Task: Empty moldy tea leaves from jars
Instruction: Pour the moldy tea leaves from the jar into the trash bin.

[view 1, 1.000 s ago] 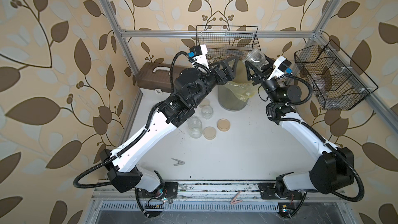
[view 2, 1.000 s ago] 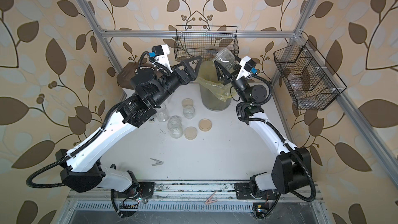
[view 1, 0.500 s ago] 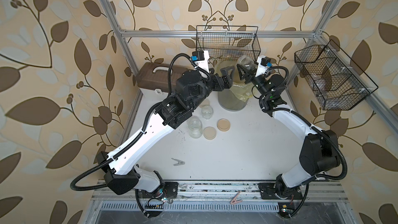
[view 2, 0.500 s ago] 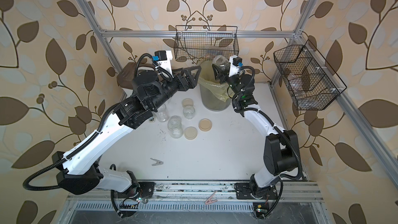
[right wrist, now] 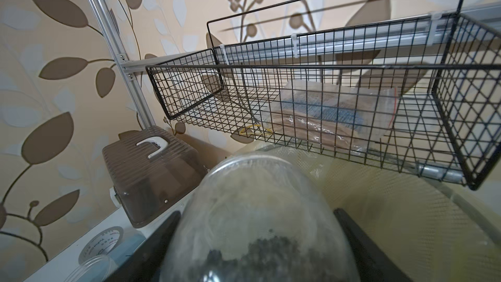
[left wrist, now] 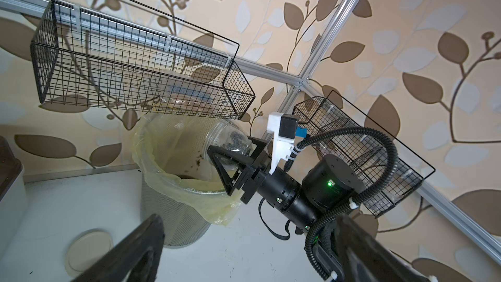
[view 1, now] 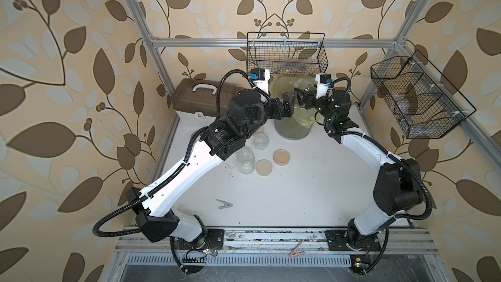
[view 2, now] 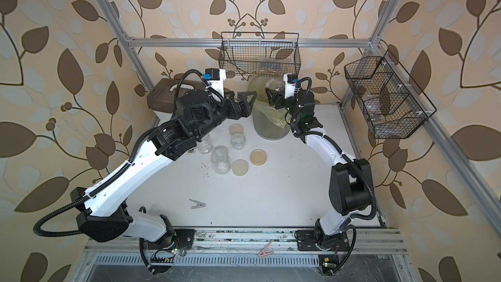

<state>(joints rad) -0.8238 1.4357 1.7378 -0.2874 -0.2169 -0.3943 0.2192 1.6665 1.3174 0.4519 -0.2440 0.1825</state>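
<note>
The right claw (left wrist: 234, 154) is clamping a tilted jar (left wrist: 225, 136) over the lined bin (left wrist: 173, 212), with dark tea leaves (left wrist: 235, 142) lying inside the glass. Three jars (view 2: 237, 141) and three beige lids (view 2: 257, 157) are sitting on the table (view 2: 271, 199). The left claw (view 2: 240, 99) is gaping wide and empty beside the bin. A second ago the held jar was hanging off the bin's right edge.

soft, even, fairly bright light from overhead; shadows on the matte white tabletop (view 1: 298, 191) are faint. the black wire mesh basket (right wrist: 325, 99) throws thin line shadows on the wall behind it. both top views are sharp, but the silver aluminium frame posts (view 1: 138, 14) splay toward the edges. close to the wrist lenses, the clear glass jar (right wrist: 257, 226) and the left gripper (left wrist: 249, 221) with its black fingers (left wrist: 135, 250) are blurred
</note>
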